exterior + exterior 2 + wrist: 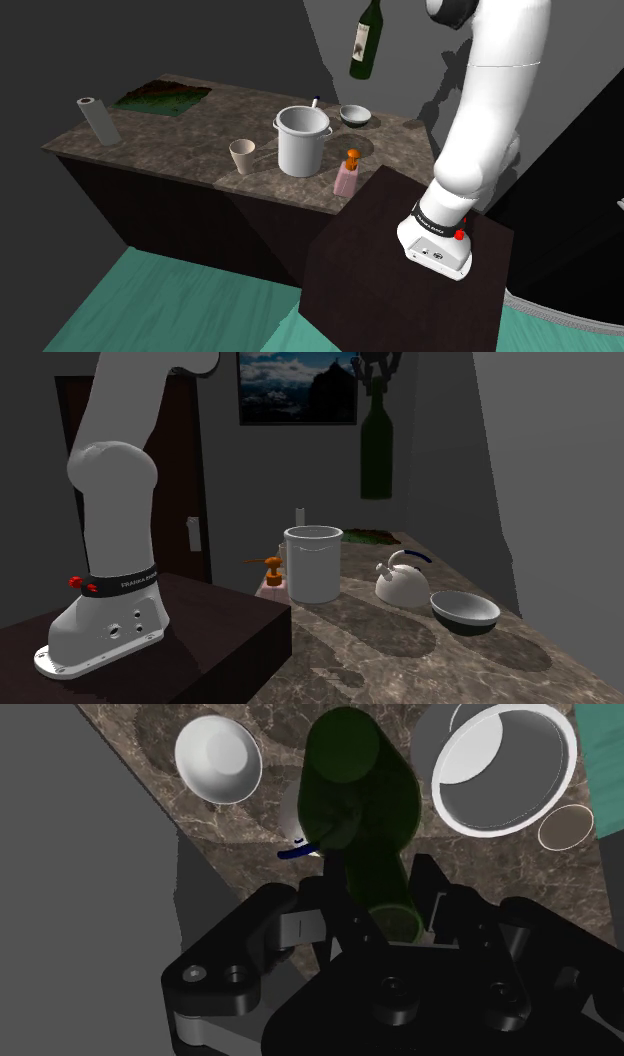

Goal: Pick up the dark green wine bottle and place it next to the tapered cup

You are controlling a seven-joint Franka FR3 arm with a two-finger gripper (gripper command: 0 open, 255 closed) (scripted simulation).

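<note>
Two fingers (437, 894) of the gripper (390, 912) clasp the bottle (367, 38) by its neck, so it hangs base down, high above the counter (190, 160). Under it sit the kettle (402, 580), bowl (355, 116) and pot (303, 140). The cup (242, 156) stands just beside the pot, well apart from the bottle.

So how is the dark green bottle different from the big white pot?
The dark green wine bottle hangs in the air, clasped in the black hand; the big white pot stands on the mottled brown counter. The bottle is slim with a narrow neck; the pot is wide and open-topped. Both are round containers.
</note>
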